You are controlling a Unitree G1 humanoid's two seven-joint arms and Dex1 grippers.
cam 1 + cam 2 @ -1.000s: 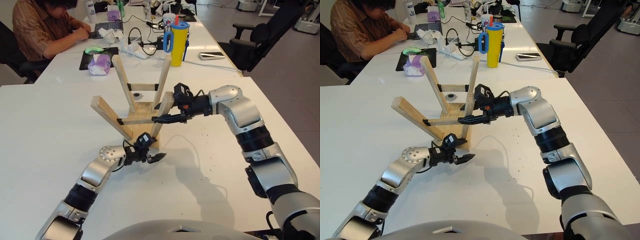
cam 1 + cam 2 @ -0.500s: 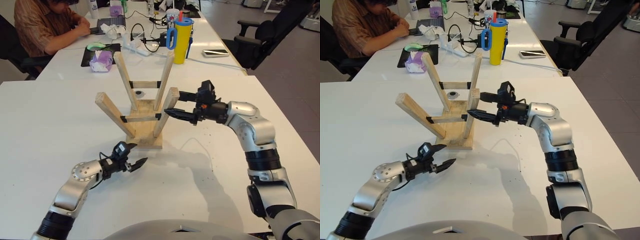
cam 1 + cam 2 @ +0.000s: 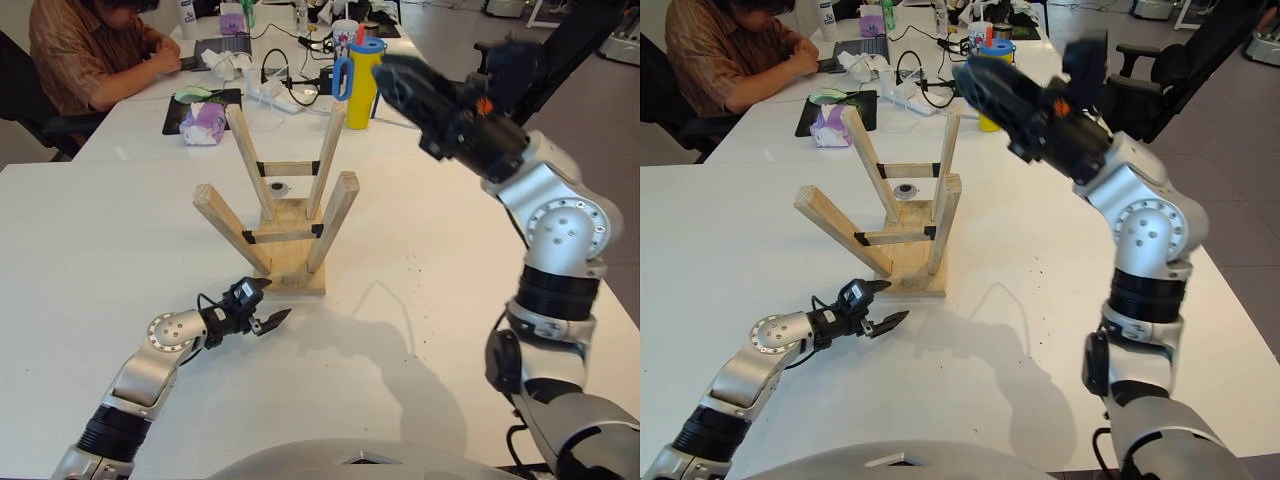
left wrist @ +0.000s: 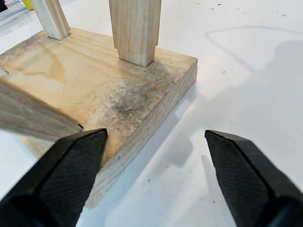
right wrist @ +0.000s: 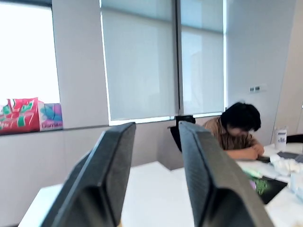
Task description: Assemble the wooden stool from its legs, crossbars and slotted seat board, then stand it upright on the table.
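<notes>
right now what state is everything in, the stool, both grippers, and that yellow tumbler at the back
stool: assembled, upside down, legs pointing up, not yet stood upright
left gripper: open, empty, low beside the stool's near corner
right gripper: open, empty, raised high, clear of the stool
yellow tumbler: upright, lid on

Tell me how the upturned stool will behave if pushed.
Likely rigid: the stool is solid wood, crossbars bracing its legs. Resting on its flat seat board, it should slide on the table, not roll. Pushed high, it might tip.
</notes>
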